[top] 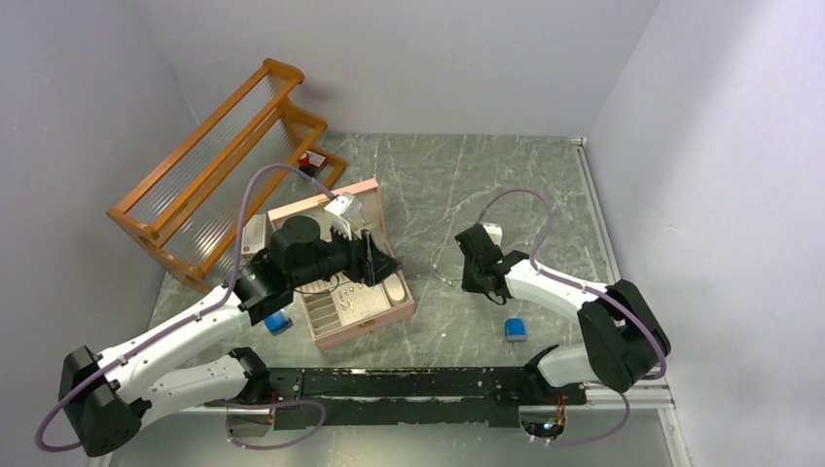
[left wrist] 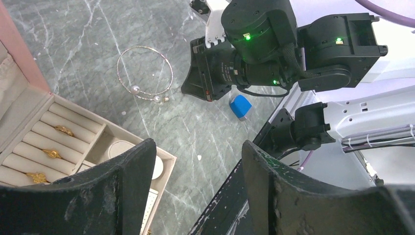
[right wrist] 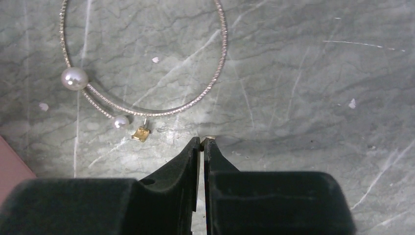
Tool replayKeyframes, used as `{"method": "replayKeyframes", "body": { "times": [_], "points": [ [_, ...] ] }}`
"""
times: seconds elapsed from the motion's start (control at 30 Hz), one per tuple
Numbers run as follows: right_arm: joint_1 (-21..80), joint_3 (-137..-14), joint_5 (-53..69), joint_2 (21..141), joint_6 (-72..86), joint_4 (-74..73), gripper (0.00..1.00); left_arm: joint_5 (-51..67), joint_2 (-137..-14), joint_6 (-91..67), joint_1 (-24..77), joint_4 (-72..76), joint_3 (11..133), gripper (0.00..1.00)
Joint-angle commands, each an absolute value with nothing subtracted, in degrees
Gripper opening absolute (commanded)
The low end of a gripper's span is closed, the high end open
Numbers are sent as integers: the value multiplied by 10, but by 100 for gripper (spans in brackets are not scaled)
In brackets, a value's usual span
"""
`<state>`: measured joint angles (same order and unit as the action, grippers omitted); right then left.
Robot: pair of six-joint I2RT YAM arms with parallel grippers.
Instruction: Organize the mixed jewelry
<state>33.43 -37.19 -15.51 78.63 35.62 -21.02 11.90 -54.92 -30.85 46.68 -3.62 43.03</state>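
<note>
A thin gold wire hoop with two pearls (right wrist: pixel 74 78) lies on the green marble table, just ahead of my right gripper (right wrist: pixel 203 141); it also shows in the left wrist view (left wrist: pixel 135 89). A tiny gold piece (right wrist: pixel 141 133) lies beside the hoop's smaller pearl. My right gripper is shut low on the table, and a tiny pale gold piece (right wrist: pixel 209 138) shows at its tips. My left gripper (left wrist: pixel 198 152) is open and empty, above the right end of the open pink box (top: pixel 375 316). Gold rings (left wrist: pixel 64 130) sit in the box's ring rolls.
A wooden rack (top: pixel 224 170) stands at the back left. One blue block (top: pixel 515 330) lies near the right arm's base, another (top: pixel 277 322) left of the pink box. A black rail (top: pixel 418 381) runs along the near edge.
</note>
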Motion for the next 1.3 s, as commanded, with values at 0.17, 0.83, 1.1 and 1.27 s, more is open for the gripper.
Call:
{"method": "replayKeyframes", "body": {
  "times": [0.17,0.83,1.1,1.27],
  "points": [
    [332,-381,-93,787,310,-192,15,135,-553,-310,469,-11,436,68],
    [332,-374,-111,776,329,-215,35,146,-573,-315,469,-4,438,68],
    [333,-394,-138,806,354,-208,29,142,-569,-315,469,-9,438,68],
    [332,-389,-140,806,361,-199,24,141,-569,-315,469,-12,437,68]
  ]
}}
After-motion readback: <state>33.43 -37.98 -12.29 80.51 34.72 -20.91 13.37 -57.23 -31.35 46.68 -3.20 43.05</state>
